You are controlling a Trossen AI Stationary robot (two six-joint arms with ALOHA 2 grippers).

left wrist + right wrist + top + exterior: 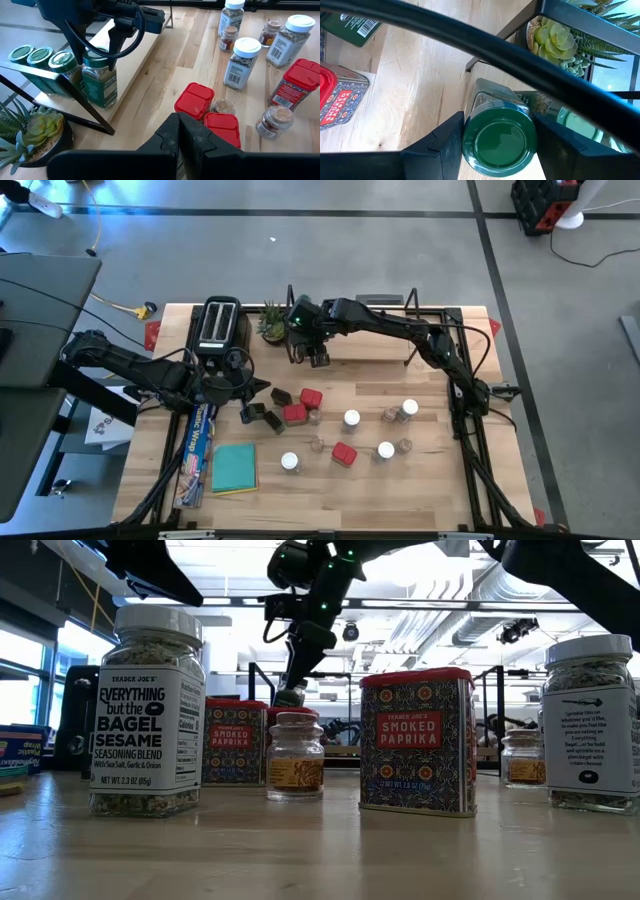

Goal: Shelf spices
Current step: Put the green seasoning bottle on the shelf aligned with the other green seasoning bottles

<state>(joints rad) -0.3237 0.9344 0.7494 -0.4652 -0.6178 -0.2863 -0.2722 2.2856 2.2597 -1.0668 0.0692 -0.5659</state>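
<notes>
My right gripper (316, 352) reaches over the shelf (380, 346) at its left end and is shut on a green-lidded jar (100, 82), which stands on the shelf's light-wood plank (142, 52). Three more green-lidded jars (41, 56) stand in a row beside it. Red tins (294, 414), white-lidded jars (351, 419), dark tins (266, 416) and tiny clear jars (316, 443) are scattered over the table's middle. My left gripper (260, 387) hangs shut above the table near the dark tins, holding nothing. My right gripper pinches the jar at its green lid (500, 137) between its two fingers (451, 142), one on either side. The fingers come from above, slanting down. The jar is upright, with its bottom (102, 104) on the plank near the plank's front edge.
A black toaster (220, 325) and a small potted plant (272, 326) stand left of the shelf. A teal pad (234, 467) and a long wrap box (197, 452) lie at the near left. The shelf's black frame bar (520, 60) crosses close above the held jar.
</notes>
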